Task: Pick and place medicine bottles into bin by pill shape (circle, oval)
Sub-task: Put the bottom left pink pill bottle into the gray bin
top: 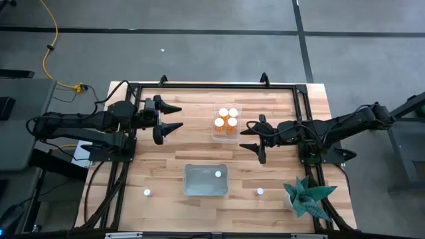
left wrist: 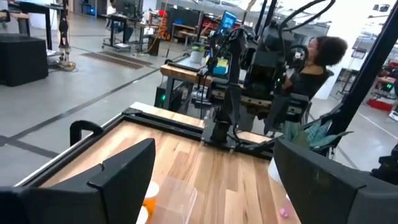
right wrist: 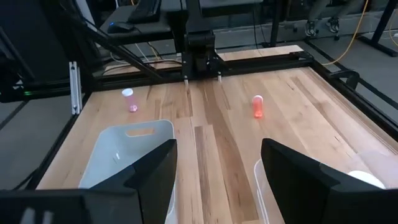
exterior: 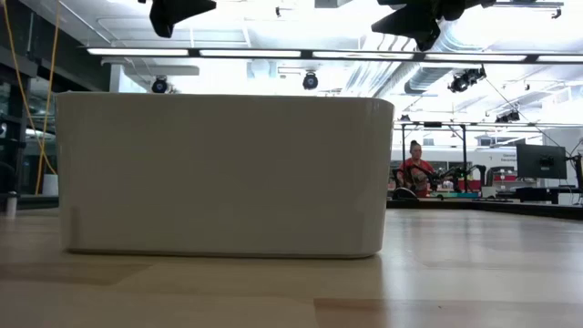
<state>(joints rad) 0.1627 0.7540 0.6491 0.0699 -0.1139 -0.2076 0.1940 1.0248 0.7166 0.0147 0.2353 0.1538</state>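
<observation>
From the high view, nearest me at 6 o'clock sits the grey bin [top: 205, 180] with one white-capped bottle [top: 218, 174] already inside. Two loose medicine bottles stand on the table [top: 166, 149] flanking it, one at 7 o'clock [top: 147, 192] and one at 5 o'clock [top: 259, 192]. Farther out, toward 12 o'clock, the clear bin [top: 226, 123] holds four orange bottles [top: 226, 117] clustered together. My left gripper [top: 174, 117] hovers at 10 o'clock, jaws spread wide and empty; my right gripper [top: 251, 137] hangs at 2 o'clock, jaws parted, nothing held. I judge sorting is well along, with both arms between picks. Next move, as I read it: send the left gripper down toward the 7 o'clock bottle, centre the jaws around its body below the cap, close, then lift. I can't read pill shape from here.
</observation>
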